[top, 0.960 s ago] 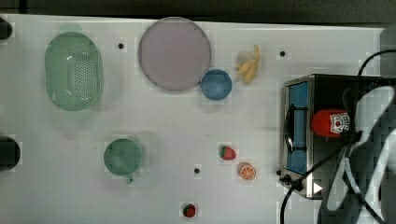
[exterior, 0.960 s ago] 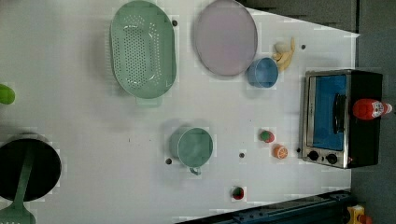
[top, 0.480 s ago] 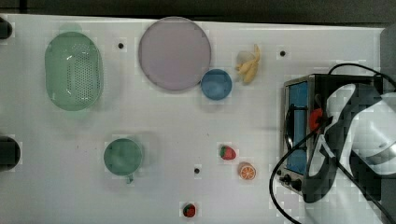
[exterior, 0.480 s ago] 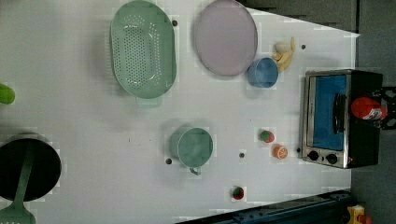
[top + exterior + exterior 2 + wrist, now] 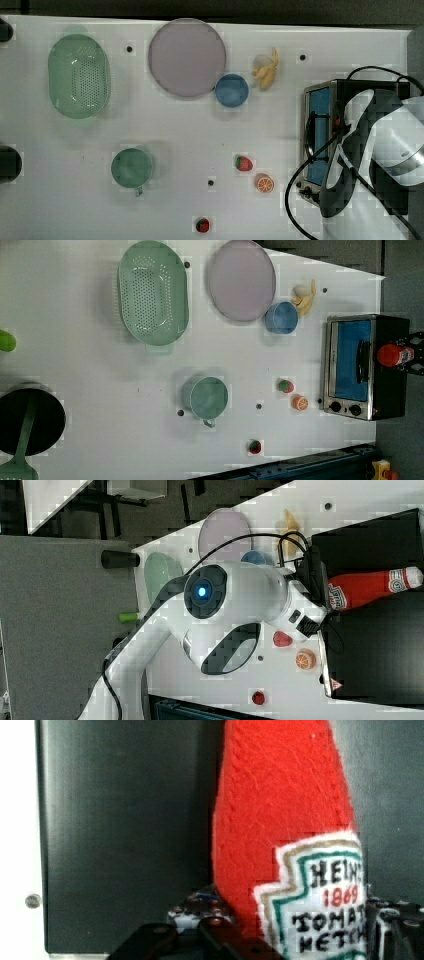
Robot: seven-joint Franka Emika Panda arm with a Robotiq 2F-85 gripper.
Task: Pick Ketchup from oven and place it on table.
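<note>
Tool (image 5: 280, 940): dark fingers on either side of the ketchup's labelled lower body, now pinching it.
Ketchup (image 5: 367, 590): a soft, felt-like red bottle with a white cap, on the oven's black top.
Oven (image 5: 350, 367): at the left view's right edge of the table (image 5: 90, 390), door shut.
Risk, grip: the soft body may squash and slip out if the hold is shallow.
Risk, lift: a tilted bottle could drag on the oven top or drop behind it.
Risk, landing: the strawberry (image 5: 244, 163) and orange slice (image 5: 265, 184) lie just before the oven; setting down there could knock them.
</note>
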